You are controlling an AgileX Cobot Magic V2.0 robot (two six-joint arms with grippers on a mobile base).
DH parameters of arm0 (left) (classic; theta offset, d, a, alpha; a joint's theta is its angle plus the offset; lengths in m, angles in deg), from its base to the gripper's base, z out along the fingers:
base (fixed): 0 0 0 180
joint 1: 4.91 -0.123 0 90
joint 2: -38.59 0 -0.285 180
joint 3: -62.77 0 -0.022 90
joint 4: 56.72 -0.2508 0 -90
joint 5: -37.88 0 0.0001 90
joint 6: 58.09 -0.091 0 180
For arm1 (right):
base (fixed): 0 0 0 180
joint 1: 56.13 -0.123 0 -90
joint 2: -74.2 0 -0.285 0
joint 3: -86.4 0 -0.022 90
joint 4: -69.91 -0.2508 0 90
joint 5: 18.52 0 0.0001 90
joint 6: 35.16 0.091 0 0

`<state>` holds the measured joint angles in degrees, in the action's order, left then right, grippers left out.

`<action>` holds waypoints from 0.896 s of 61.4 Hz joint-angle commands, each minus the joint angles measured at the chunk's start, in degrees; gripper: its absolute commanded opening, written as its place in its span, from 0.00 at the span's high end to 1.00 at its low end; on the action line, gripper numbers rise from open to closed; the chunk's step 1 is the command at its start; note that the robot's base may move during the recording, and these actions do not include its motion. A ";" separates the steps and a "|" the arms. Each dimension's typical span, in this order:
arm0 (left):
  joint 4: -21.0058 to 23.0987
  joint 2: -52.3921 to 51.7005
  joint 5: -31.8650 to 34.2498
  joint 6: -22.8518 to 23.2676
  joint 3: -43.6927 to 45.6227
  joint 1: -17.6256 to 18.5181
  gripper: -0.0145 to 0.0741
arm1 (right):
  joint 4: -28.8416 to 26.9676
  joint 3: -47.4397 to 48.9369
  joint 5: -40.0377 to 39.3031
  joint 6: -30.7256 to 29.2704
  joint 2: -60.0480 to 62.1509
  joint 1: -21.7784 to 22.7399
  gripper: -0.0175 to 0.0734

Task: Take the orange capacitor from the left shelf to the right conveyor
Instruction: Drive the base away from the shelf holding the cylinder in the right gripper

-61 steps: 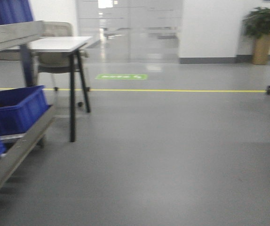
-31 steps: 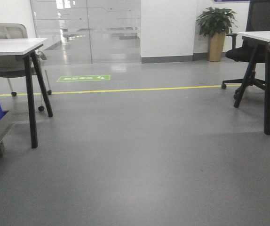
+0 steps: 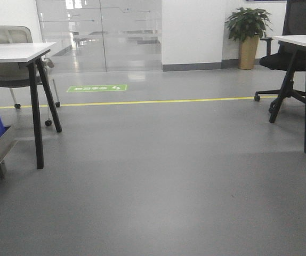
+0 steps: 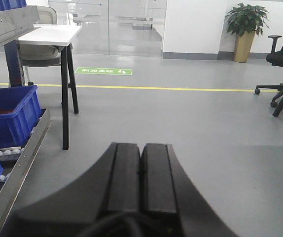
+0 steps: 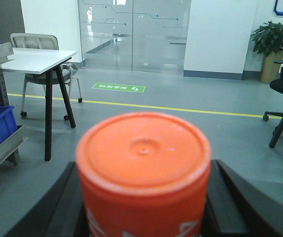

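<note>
At my far left the left shelf (image 4: 8, 27) is showing its steel lip above a blue bin (image 4: 11, 116). My left gripper (image 4: 141, 148) is pressing its two black pads (image 4: 124, 177) flat together with nothing between them. My right gripper (image 5: 144, 212) is clasping the orange capacitor (image 5: 144, 153) by its sides, dark fingers (image 5: 230, 197) flanking the can, its flat rimmed top pointing at the wrist camera. I am judging it rigid, fairly light, and smooth enough to slip, so a squeeze across the mid-body suits it. The right conveyor is not appearing in any view; a potted plant (image 5: 272, 37) is standing far right.
</note>
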<state>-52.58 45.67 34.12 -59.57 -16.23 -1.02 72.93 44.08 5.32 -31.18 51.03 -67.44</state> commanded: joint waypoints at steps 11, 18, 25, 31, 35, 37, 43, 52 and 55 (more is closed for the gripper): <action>0.10 -0.64 5.01 0.08 0.35 0.38 0.98 | 0.87 2.08 -5.27 -0.13 -0.66 0.30 0.73; 0.10 -0.64 5.01 0.08 0.35 0.38 0.98 | 0.87 2.08 -5.27 -0.13 -0.66 0.30 0.73; 0.10 -0.64 5.01 0.08 0.35 0.38 0.98 | 0.87 2.08 -5.27 -0.13 -0.66 0.30 0.73; 0.10 -0.64 5.01 0.08 0.35 0.38 0.98 | 0.87 2.08 -5.26 -0.13 -0.66 0.30 0.73; 0.10 -0.64 5.01 0.08 0.35 0.38 0.98 | 0.87 2.08 -5.26 -0.13 -0.66 0.30 0.73; 0.10 -0.64 5.01 0.08 0.35 0.38 0.98 | 0.87 2.08 -5.26 -0.13 -0.66 0.30 0.73; 0.10 -0.64 5.01 0.08 0.35 0.38 0.98 | 0.87 2.08 -5.26 -0.13 -0.66 0.30 0.73; 0.10 -0.64 5.01 0.08 0.35 0.38 0.98 | 0.87 2.08 -5.26 -0.13 -0.74 0.30 0.73; 0.10 -0.64 5.01 0.08 0.35 0.38 0.98 | 0.87 2.08 -5.13 -0.13 -0.74 0.30 0.73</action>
<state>-52.58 45.67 34.12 -59.57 -16.23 -1.02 72.93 44.17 5.52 -31.18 51.03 -67.44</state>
